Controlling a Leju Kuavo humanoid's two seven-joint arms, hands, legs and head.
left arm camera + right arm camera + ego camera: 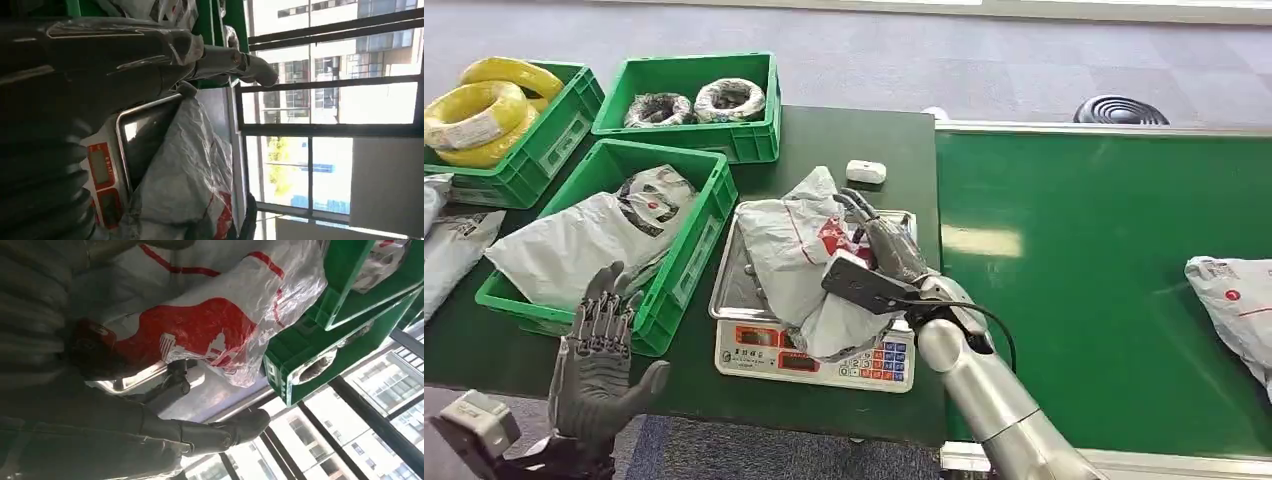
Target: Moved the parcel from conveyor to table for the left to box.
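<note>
Taking the weighing scale [814, 362] as my landmark, I read the table from left to right. Far to its left sits a green crate [519, 165] of yellow wire coils [484, 110]. Nearer the scale, just to its left, is the green crate [686, 262] I take for the box, already holding grey parcel bags [584, 240]. In front of that crate my left hand [604, 365] is raised with its fingers spread, holding nothing. Beyond the scale's left side stands 1 more green crate [686, 135] with 2 dark coils [694, 103].

On the scale's steel pan lies the parcel [789, 245], a grey plastic mailer with red print, slumped over the pan's front edge. My right hand [879, 245] lies on the parcel's right side, fingers stretched out along it. From the right wrist view I cannot tell whether it still pinches the plastic or only rests there. A small white device [865, 171] sits beyond the scale.

To the scale's right runs the green conveyor [1084, 300], with another mailer [1236, 300] at its far right edge.

My judgement: the transfer off the conveyor is done. What remains is freeing the right hand, then the left hand boxing the parcel.
</note>
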